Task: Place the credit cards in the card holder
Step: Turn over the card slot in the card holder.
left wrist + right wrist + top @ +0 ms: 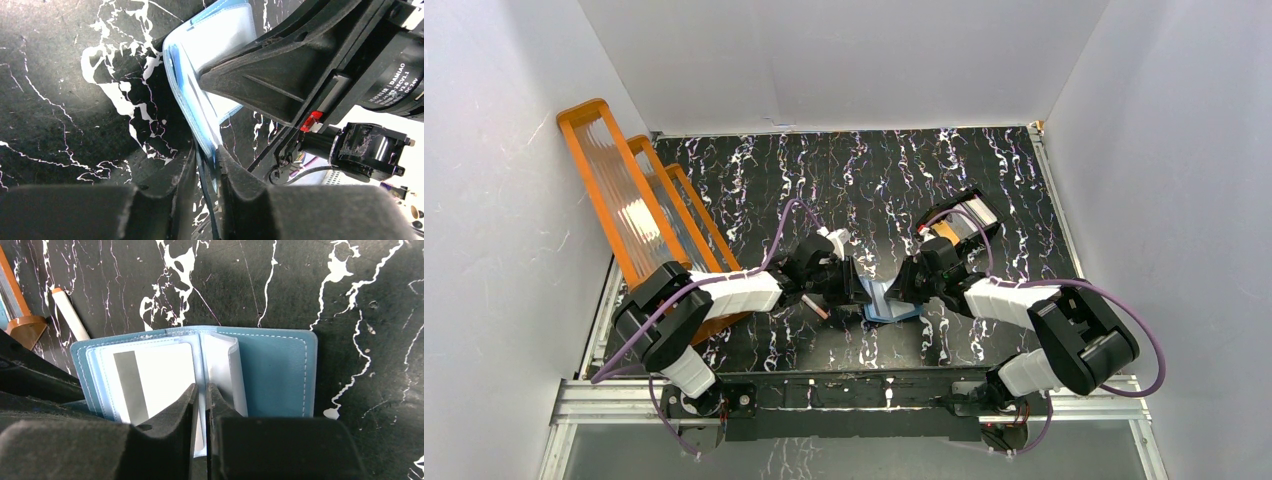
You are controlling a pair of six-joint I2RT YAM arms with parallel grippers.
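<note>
OK, card holder (890, 300) lies open on the table (844, 180) betw. both arms, white striped card (150, 377) already in its left pocket. Right claw (201, 400) is nipped onto a clear pocket leaf (220, 365) by the spine; left claw (207, 170) looks clamped on the cover edge. We'd go light w/ both grips: spread that leaf, don't tug the holder.

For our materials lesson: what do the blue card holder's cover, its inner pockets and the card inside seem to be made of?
Card holder cover: probably faux leather, matte teal, stitched along its edge. Pockets: seemingly clear plastic film, glossy; the card shows through. Card: likely smooth white plastic, with a grey stripe.
</note>
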